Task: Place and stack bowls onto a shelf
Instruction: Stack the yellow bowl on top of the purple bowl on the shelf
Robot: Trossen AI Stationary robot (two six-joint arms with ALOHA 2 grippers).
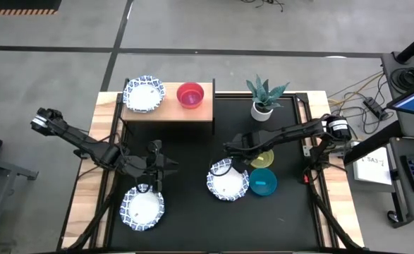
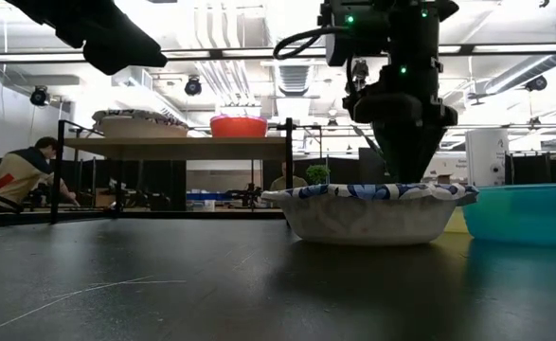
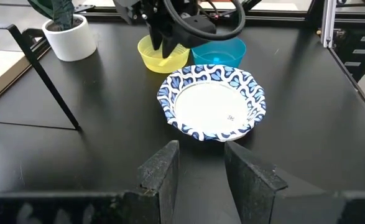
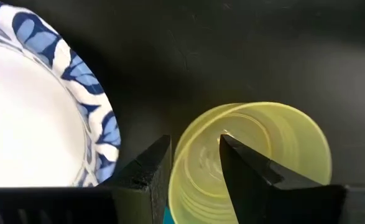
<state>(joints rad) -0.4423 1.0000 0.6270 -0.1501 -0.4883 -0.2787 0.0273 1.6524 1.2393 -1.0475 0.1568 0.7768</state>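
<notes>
The light-wood shelf (image 1: 168, 111) stands at the mat's far left and carries one blue-rimmed white bowl (image 1: 144, 93) and the red bowl (image 1: 190, 94). A second blue-rimmed bowl (image 1: 142, 207) sits near the mat's near left. A third (image 1: 228, 180) sits mid-mat beside the teal bowl (image 1: 263, 182) and the yellow bowl (image 1: 263, 158). My left gripper (image 3: 201, 155) is open, hovering above the mat just beyond the near-left bowl. My right gripper (image 4: 191, 142) is open and reaches down over the yellow bowl (image 4: 263, 155). The purple bowl is out of view. My right gripper comes from above, pointing down, with one finger (image 4: 244, 165) inside the yellow bowl and the other (image 4: 151, 165) outside it, astride the rim (image 4: 185, 152). A gap shows between fingers and rim; whether they touch I cannot tell. The bowl sits upright on the mat.
A small white pot with a green plant (image 1: 263, 99) stands at the mat's far side, right of the shelf. The shelf's black legs (image 3: 45, 81) rise from the mat. The wide bowl (image 3: 210, 102) and teal bowl (image 3: 222, 50) crowd the yellow one. A person sits beyond the table (image 2: 17, 175).
</notes>
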